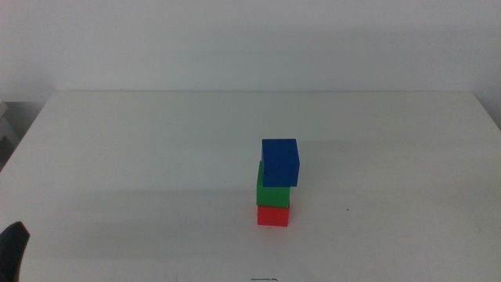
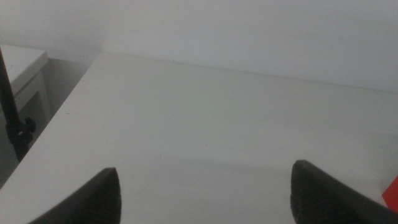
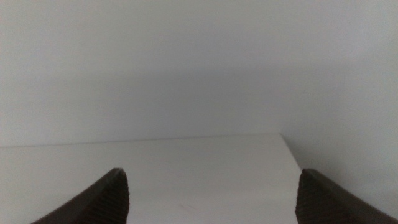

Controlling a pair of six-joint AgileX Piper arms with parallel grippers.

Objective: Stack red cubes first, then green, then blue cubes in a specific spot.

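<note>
Three cubes stand in one stack on the white table (image 1: pixel 156 149), right of its middle. The red cube (image 1: pixel 272 215) is at the base, the green cube (image 1: pixel 272 193) rests on it, and the blue cube (image 1: pixel 280 162) sits on top, shifted a little to the right. A sliver of the red cube (image 2: pixel 392 194) shows in the left wrist view. My left gripper (image 2: pixel 202 198) is open with only bare tabletop between its jaws; in the middle view a dark tip of it (image 1: pixel 12 244) shows at the bottom left corner. My right gripper (image 3: pixel 211 199) is open over bare table, outside the middle view.
The table's far edge meets a plain white wall. Off the table's left side stand a small white cabinet (image 2: pixel 22 65) and a dark stand (image 2: pixel 12 118).
</note>
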